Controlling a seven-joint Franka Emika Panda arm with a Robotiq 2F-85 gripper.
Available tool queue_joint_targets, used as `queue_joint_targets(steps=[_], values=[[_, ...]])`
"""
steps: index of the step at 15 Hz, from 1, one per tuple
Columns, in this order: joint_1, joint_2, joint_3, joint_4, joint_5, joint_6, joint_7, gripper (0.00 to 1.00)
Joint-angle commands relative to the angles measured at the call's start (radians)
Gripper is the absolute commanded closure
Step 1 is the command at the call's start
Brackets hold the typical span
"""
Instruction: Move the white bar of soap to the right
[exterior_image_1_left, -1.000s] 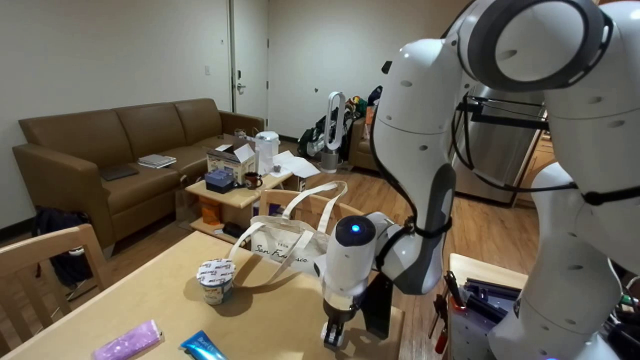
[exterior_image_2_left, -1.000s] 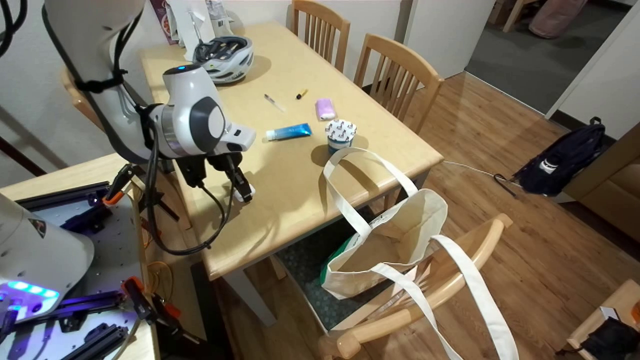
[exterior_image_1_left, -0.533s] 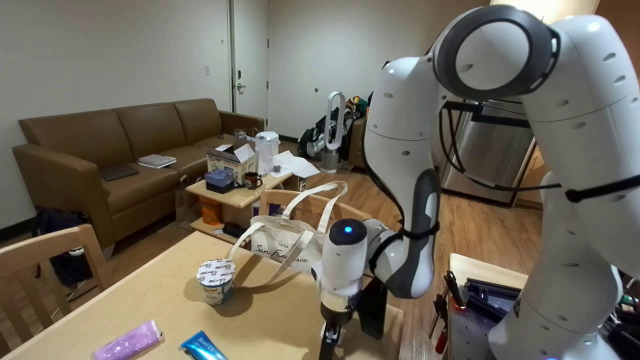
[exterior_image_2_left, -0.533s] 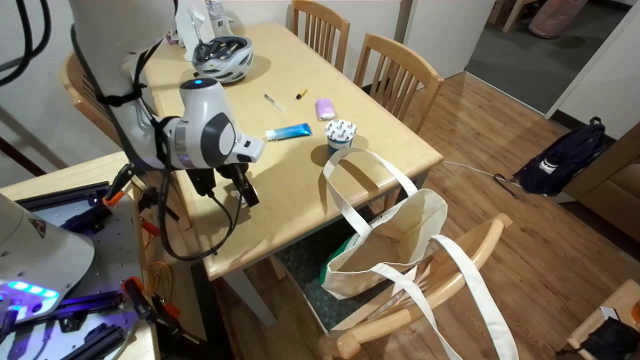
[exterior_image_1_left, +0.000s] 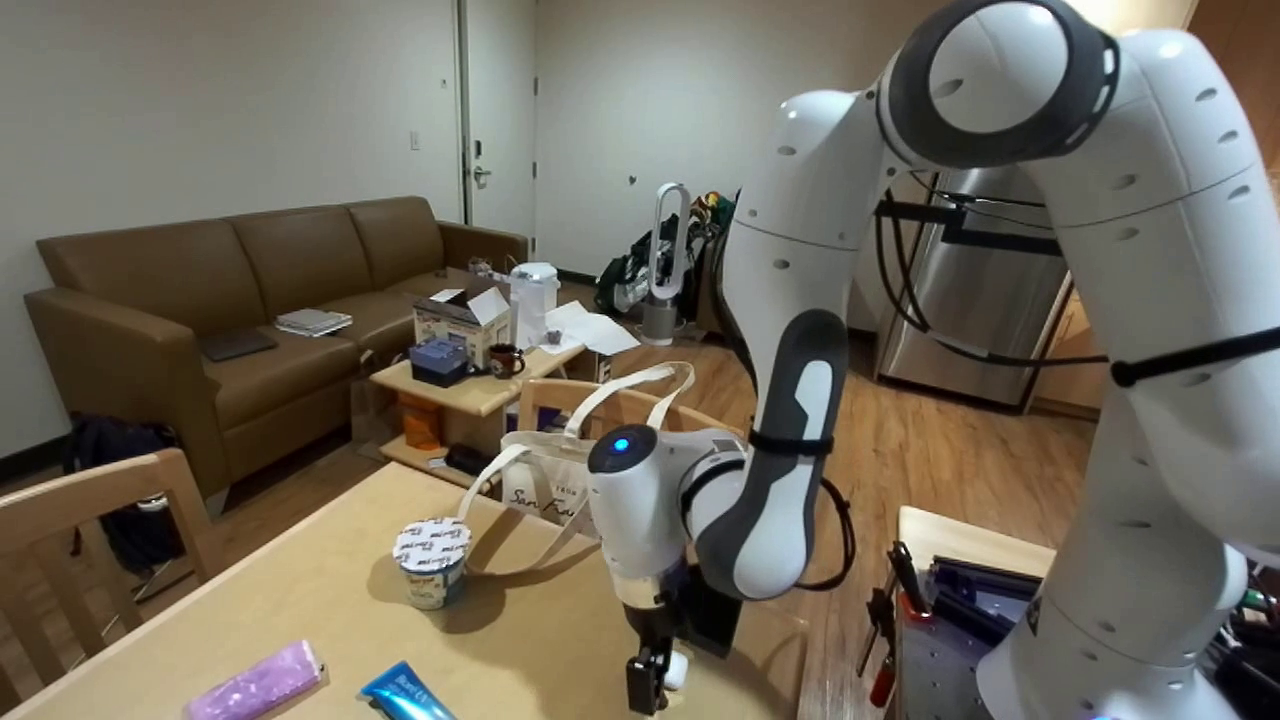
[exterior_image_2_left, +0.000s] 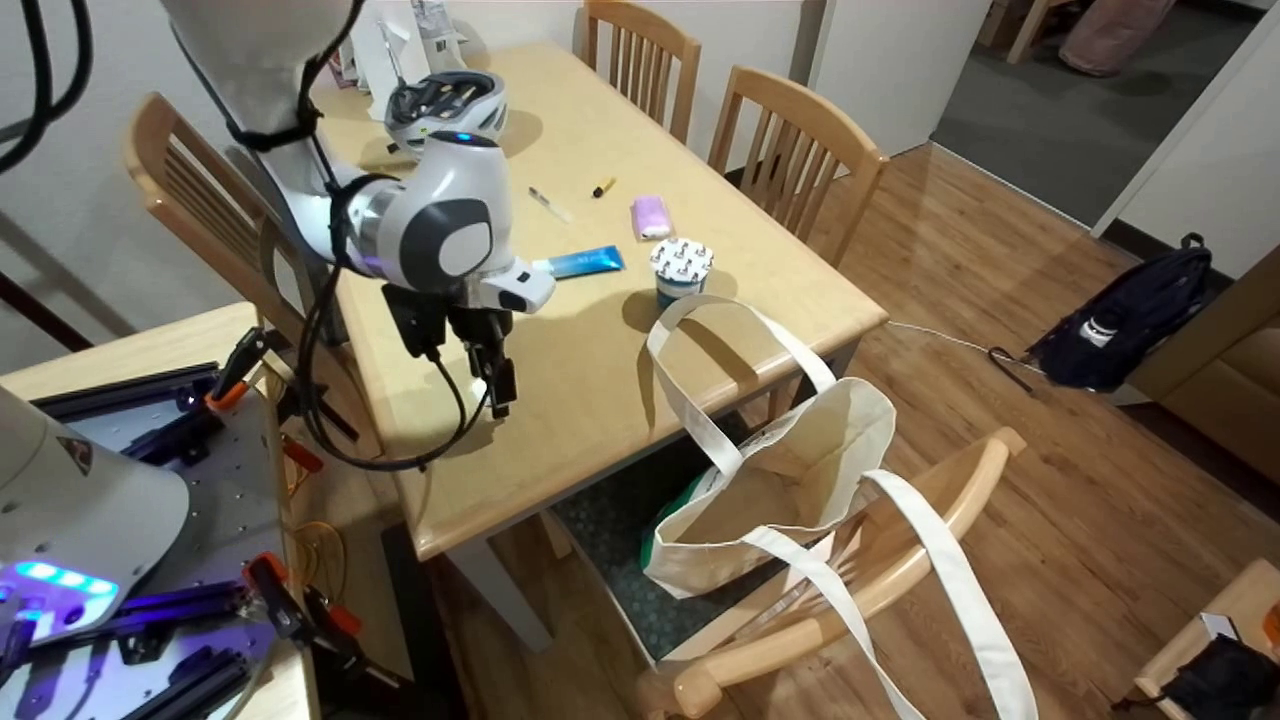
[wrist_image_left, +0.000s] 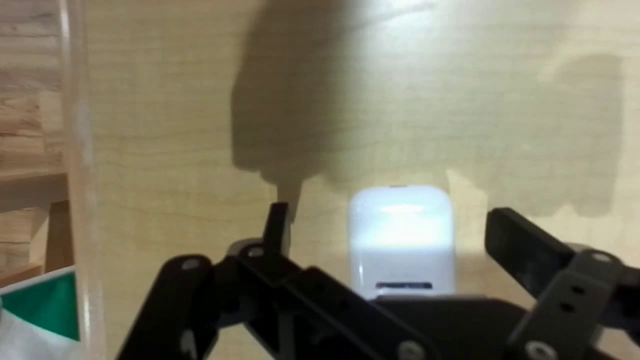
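Observation:
The white bar of soap (wrist_image_left: 402, 235), a flat block with rounded corners and a dark slot across it, lies on the wooden table. In the wrist view my gripper (wrist_image_left: 390, 216) stands open with a finger on either side of it. A gap shows between the bar and each finger, so neither touches it. The bar's near end is hidden behind the black gripper body. In an exterior view the gripper (exterior_image_1_left: 648, 690) is low over the table, and the bar (exterior_image_1_left: 677, 671) peeks out behind it. From another side the bar (exterior_image_2_left: 480, 391) is mostly covered by the gripper (exterior_image_2_left: 500, 400).
A blue tube (exterior_image_2_left: 590, 262), a purple oblong item (exterior_image_2_left: 651, 217), a lidded cup (exterior_image_2_left: 682, 270) and a helmet (exterior_image_2_left: 460, 115) share the table. A tote bag (exterior_image_2_left: 780, 500) hangs at a chair by the side. The table edge (wrist_image_left: 82, 165) runs along the wrist view's left.
The jaws, half open a second ago, have spread apart. My wrist has turned and the hand has stayed about in place over the bar; the other things on the table stay put.

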Motion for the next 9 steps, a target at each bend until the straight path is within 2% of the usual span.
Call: queue_joint_targets(steps=[1, 2, 3, 4, 5, 7, 9], values=[[0.089, -0.135, -0.043, 0.05, 0.129, -0.277, -0.133, 0.0], [0.096, -0.166, -0.038, 0.09, 0.113, -0.361, -0.141, 0.0], [0.158, -0.204, -0.078, 0.134, 0.121, -0.418, -0.182, 0.0], [0.171, -0.221, -0.086, 0.163, 0.085, -0.438, -0.191, 0.0], [0.163, -0.164, -0.096, 0.13, 0.108, -0.361, -0.149, 0.0], [0.184, -0.213, -0.097, 0.172, 0.095, -0.422, -0.166, 0.0], [0.189, -0.223, -0.096, 0.171, 0.093, -0.428, -0.166, 0.0]])
